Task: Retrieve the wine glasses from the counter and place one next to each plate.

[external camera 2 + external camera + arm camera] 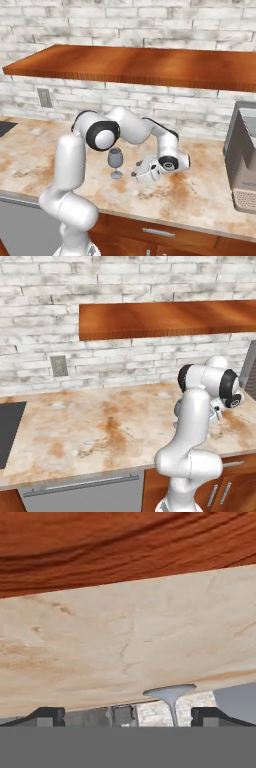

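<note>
The hand (136, 175) hung wide open and empty, low over the counter (200, 195), just beside the upright wine glass (115, 161). Approach step; next it probably needed to close around the stem.

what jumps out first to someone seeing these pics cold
The white arm bends low over the veined beige counter, its open gripper beside a small grey wine glass standing upright. In the hand view the glass's foot sits between the fingertips. A reddish-brown wooden shelf runs along the white brick wall above.
</note>
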